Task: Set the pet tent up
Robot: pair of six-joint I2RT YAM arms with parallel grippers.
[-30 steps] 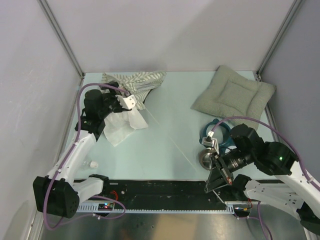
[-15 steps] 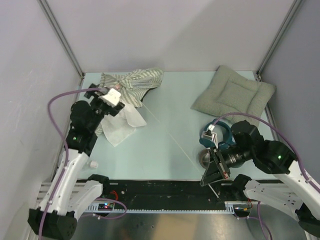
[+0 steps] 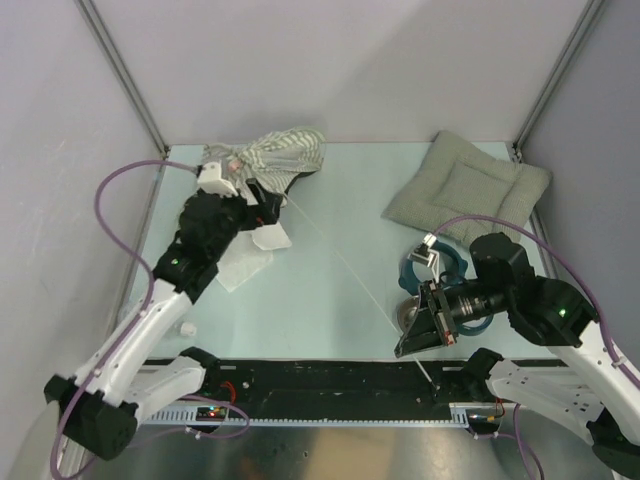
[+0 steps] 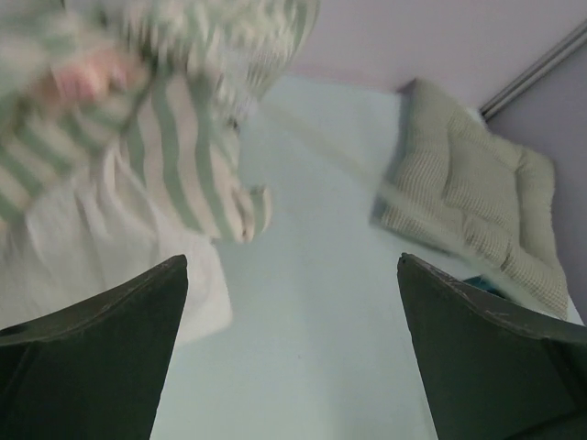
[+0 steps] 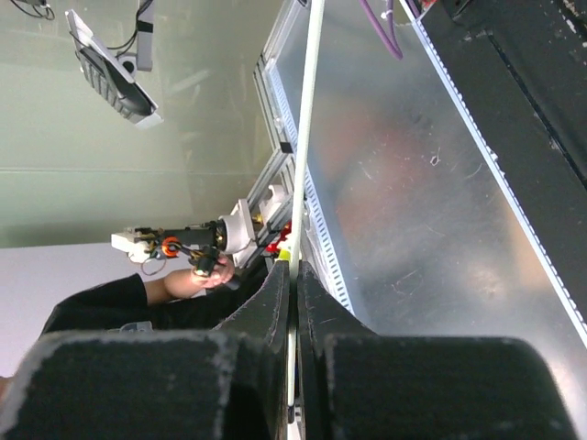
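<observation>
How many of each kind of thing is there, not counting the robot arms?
Striped pet tent: 1
Quilted cushion: 1
Thin white pole: 1
Bowls: 2, the teal bowl and the silver bowl
Small white object: 1
Total: 6

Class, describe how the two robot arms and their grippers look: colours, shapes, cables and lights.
The left arm and right arm have white shells with chunky black joints, each showing a small green light. A purple cable loops along each arm. The left gripper has two dark wedge-shaped fingers; the right gripper has black, rough-surfaced ones.
</observation>
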